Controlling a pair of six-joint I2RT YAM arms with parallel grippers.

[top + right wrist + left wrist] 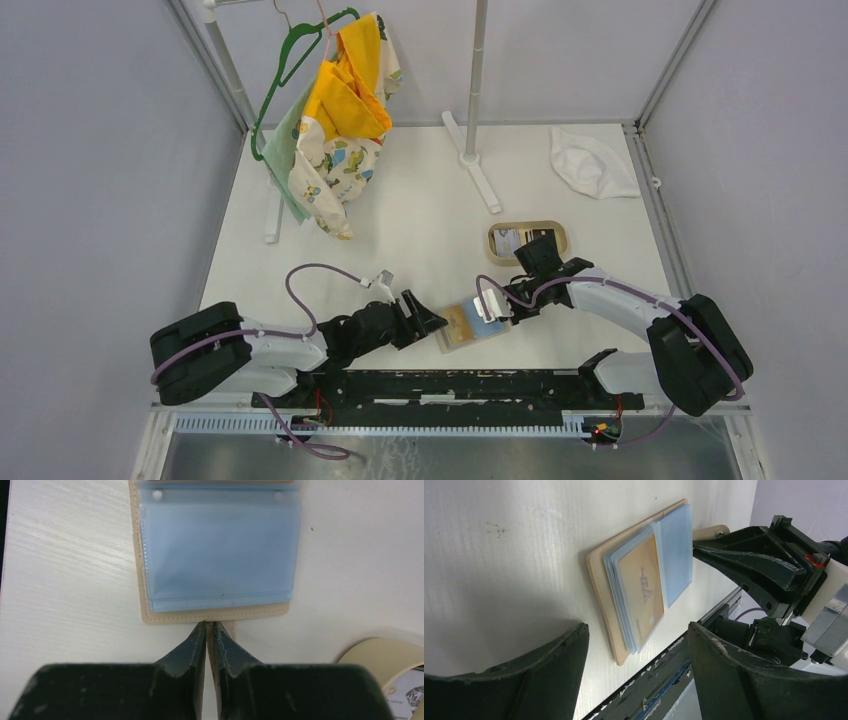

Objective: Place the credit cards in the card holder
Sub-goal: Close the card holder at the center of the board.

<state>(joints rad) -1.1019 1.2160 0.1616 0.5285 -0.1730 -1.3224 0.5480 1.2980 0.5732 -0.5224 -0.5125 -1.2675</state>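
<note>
The card holder [468, 325] lies open on the desk [420, 200] close to the near edge, between the two arms. A gold card [641, 587] shows on its left half. The right jaws are closed on its snap tab [711, 531]. The left jaws stand wide open just left of it, holding nothing.

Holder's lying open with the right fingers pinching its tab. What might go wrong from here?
The right fingers grip only the snap tab; a tug could drag the card holder or flip it shut.
The blue sleeves fan loosely around the gold card, so the next card might slip between them instead of into a pocket.
The tray holding more cards sits beside the right arm, so the open left fingers may bump that arm reaching there.
</note>
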